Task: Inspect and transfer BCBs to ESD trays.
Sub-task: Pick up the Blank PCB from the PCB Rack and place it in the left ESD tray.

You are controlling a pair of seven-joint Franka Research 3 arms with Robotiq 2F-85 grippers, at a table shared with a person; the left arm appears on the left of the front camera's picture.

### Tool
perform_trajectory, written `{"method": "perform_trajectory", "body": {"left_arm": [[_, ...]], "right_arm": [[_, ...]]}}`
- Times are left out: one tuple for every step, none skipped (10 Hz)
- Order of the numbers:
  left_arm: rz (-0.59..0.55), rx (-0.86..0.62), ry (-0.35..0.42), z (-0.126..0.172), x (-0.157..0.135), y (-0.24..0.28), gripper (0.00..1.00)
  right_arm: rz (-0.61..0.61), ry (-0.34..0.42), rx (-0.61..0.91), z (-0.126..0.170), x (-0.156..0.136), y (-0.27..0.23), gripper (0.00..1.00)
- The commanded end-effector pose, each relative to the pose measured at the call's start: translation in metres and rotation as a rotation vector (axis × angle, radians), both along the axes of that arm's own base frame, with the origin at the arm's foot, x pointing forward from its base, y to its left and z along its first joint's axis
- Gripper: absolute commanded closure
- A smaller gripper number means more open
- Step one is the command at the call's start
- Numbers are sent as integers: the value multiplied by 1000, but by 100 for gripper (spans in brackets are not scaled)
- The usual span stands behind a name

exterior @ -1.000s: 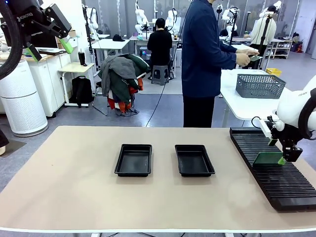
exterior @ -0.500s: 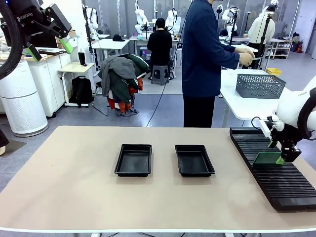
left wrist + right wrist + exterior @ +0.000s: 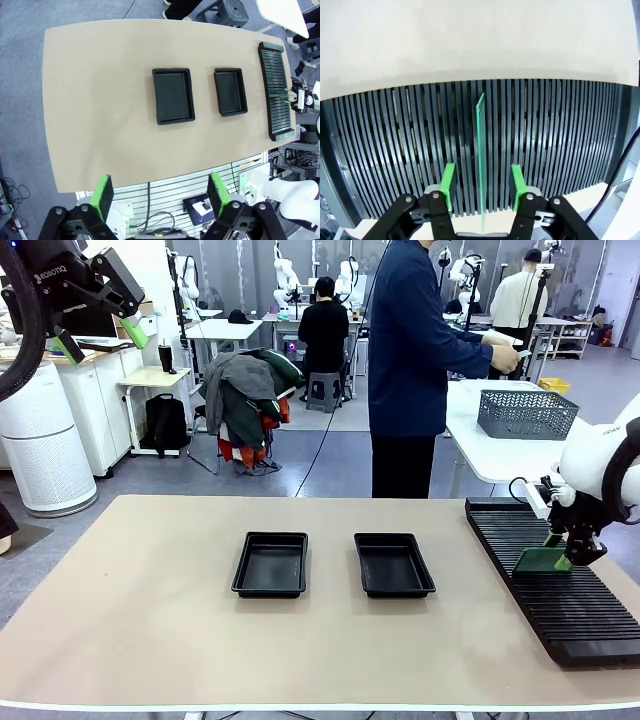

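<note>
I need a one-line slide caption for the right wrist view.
Right gripper straddles an upright green BCB standing in the black slotted rack, pads not yet touching it.

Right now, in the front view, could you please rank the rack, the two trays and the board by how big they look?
1. Rack: largest.
2. Left tray and right tray: they look alike, so tied.
3. Board: smallest.
</note>
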State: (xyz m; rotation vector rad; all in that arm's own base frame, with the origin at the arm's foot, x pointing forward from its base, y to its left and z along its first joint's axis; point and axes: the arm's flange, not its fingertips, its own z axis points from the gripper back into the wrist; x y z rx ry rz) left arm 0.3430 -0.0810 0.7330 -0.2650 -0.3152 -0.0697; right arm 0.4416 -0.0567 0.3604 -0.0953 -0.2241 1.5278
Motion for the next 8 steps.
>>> {"method": "perform_trajectory", "body": {"left_arm": [[1, 0, 0, 0, 0, 0, 0], [1, 0, 0, 0, 0, 0, 0], [1, 0, 0, 0, 0, 0, 0], [1, 0, 0, 0, 0, 0, 0], [1, 0, 0, 0, 0, 0, 0], [1, 0, 0, 0, 0, 0, 0], [1, 0, 0, 0, 0, 0, 0], [1, 0, 0, 0, 0, 0, 0]], "right_arm": [[16, 9, 15, -3, 7, -5, 54], [17, 13, 14, -4, 8, -5, 59], [19, 15, 13, -4, 8, -4, 65], [21, 15, 11, -3, 8, -4, 70], [24, 17, 10, -3, 8, -4, 75], [26, 20, 6, -2, 8, -3, 80], [26, 23, 2, -1, 8, -4, 86], [24, 26, -2, 0, 9, -5, 91]]}}
